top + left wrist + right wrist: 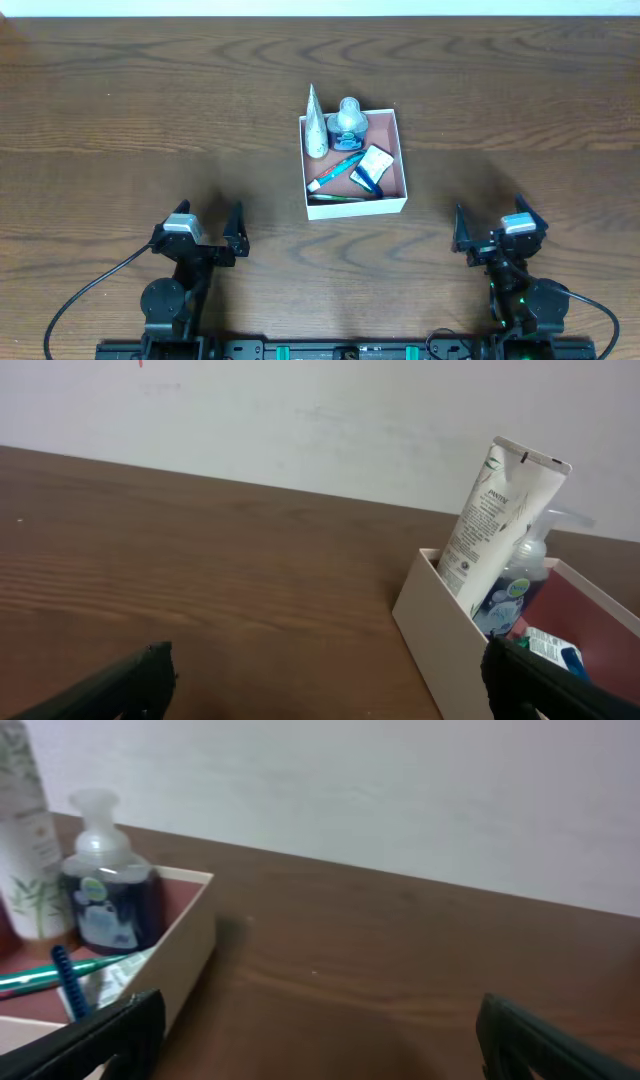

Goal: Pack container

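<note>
While both arms are waiting at the near edge of the dark brown wooden table (120, 120), the square, shallow, white-walled container with the pinkish-brown inside (358, 206) is sitting lidless at mid-table, between the two arms and well apart from each. The left gripper (210, 214) is standing with its jaws spread wide and is holding nothing; the right gripper (489, 210) is showing the same wide, empty spread.

Judging by its thin walls, you are dealing with a light, slightly flexible box that is likely sliding easily on smooth wood. If you are moving it, you are best pinching one wall at its middle, or steadying opposite walls with both grippers, keeping it level so the tall items inside are not toppling.

Inside the container, a white tapered plastic tube (316, 125) is standing upright in the far left corner, and a clear pump bottle of dark blue liquid (347, 122) is standing just beside it against the far wall. A slim blue plastic handle (335, 172), probably a toothbrush, is lying diagonally on the floor. A white-and-blue packet (373, 167) is resting near the right wall, and a thin green item (335, 197), too small to identify, is lying along the near wall.
</note>
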### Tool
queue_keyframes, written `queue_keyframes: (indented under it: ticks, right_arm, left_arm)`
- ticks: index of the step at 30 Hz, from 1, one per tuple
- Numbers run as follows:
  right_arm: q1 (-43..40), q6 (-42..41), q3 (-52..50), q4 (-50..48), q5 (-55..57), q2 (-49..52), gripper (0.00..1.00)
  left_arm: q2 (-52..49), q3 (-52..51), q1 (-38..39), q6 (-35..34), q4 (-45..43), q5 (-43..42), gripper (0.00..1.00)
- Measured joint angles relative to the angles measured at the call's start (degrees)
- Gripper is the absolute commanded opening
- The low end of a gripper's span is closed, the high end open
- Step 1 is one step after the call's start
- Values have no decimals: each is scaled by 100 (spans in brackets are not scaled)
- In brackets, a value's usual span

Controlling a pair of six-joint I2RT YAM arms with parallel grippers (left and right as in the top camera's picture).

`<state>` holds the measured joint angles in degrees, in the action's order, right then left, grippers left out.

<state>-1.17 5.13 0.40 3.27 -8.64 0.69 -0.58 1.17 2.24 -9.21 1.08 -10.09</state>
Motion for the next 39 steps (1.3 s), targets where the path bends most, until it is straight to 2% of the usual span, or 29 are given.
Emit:
queue_keyframes:
  ticks: [39]
  right_arm:
    - [0, 0, 0, 11, 120, 0, 99]
  left_arm:
    - [0, 0, 0, 0, 0, 0, 98]
